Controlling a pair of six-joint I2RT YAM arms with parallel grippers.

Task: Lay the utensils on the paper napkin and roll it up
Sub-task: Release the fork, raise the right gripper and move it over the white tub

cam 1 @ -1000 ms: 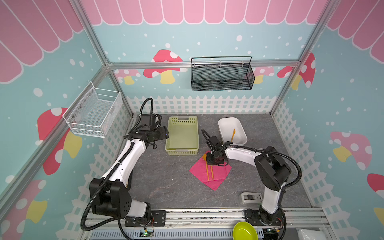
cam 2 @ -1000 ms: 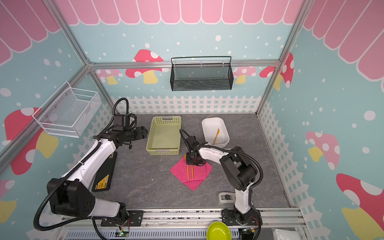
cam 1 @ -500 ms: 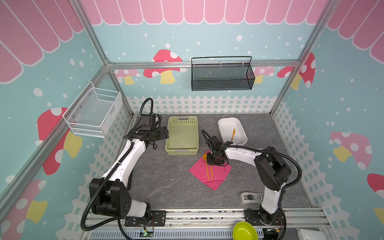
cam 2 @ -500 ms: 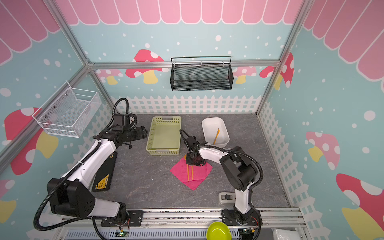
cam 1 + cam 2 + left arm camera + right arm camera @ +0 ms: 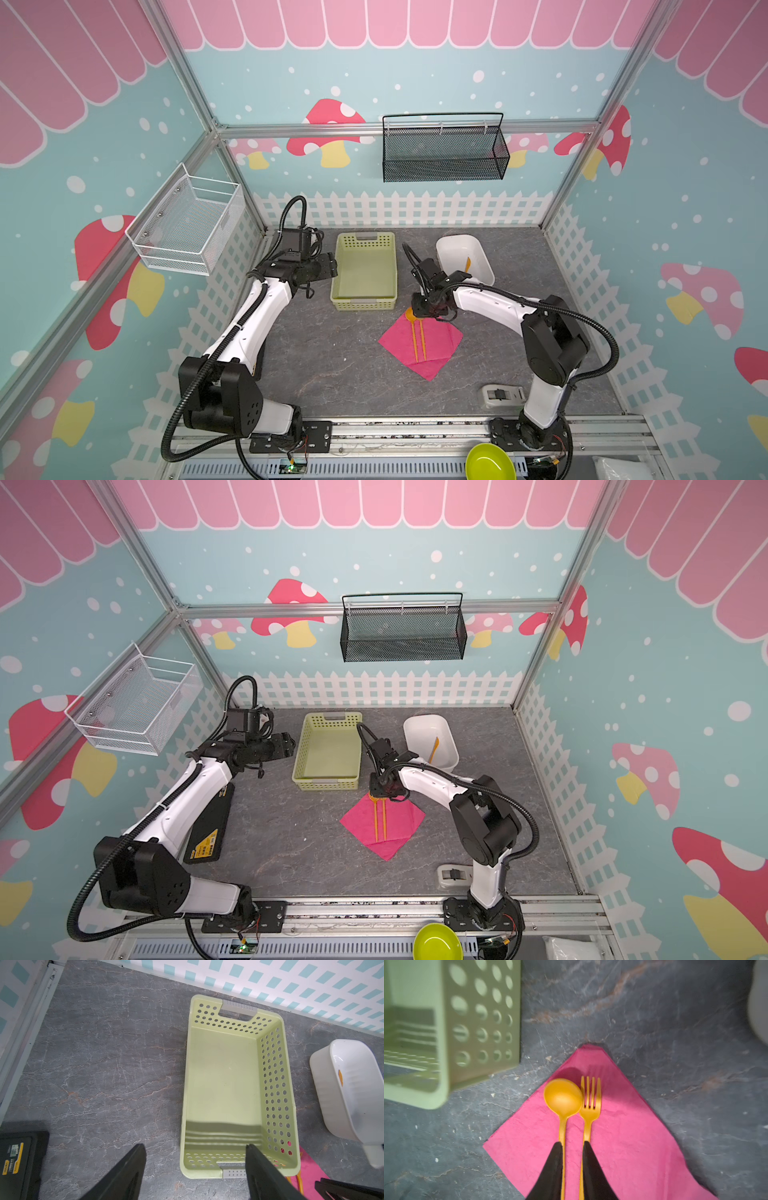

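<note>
Grey stone-patterned tabletop (image 5: 332, 365) carries the pink napkin (image 5: 440, 340), laid as a diamond near the green basket (image 5: 363, 305). On it the spoon (image 5: 563, 1097) and fork (image 5: 590, 1101) lie side by side, heads touching. The right gripper (image 5: 572, 1142) hovers over their handles, jaws slightly parted, clasping nothing. A third orange utensil (image 5: 467, 264) leans in the white tub (image 5: 453, 249). The left gripper (image 5: 195, 1145) hangs spread wide and empty by the basket.

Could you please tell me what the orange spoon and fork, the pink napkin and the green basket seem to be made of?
Round-bowled orange spoon and orange fork: likely moulded plastic, smooth, with a soft sheen on the bowl. Magenta-pink napkin: thin paper, matte, crinkled surface. Pale green perforated basket: probably rigid plastic, with round holes.
</note>
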